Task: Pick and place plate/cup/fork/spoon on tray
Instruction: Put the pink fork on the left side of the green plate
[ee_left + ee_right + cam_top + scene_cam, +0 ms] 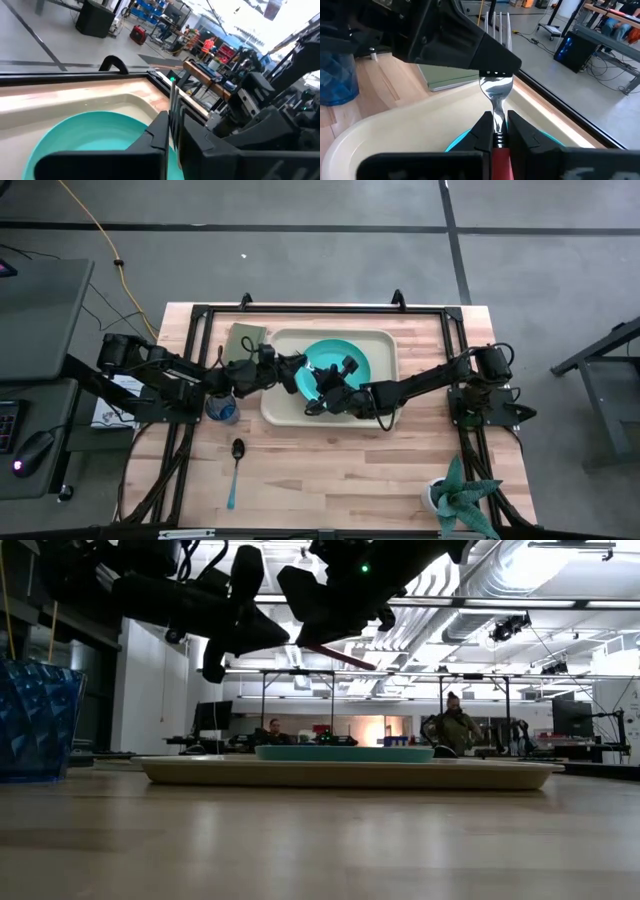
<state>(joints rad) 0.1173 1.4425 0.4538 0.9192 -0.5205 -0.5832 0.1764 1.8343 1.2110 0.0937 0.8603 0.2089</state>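
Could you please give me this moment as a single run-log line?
stage: fork handover above tray | right hand: shut on fork | left hand: shut on fork tines | plate: on tray | cup, spoon: on table

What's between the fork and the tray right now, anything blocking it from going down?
Only the plate, already on the tray, lies under the fork, which both the right gripper and left gripper hold above it.

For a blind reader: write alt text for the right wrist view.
The right gripper holds the fork by its red handle, tines pointing away, while the left gripper is shut on the tines. Below lie the tray and the plate.
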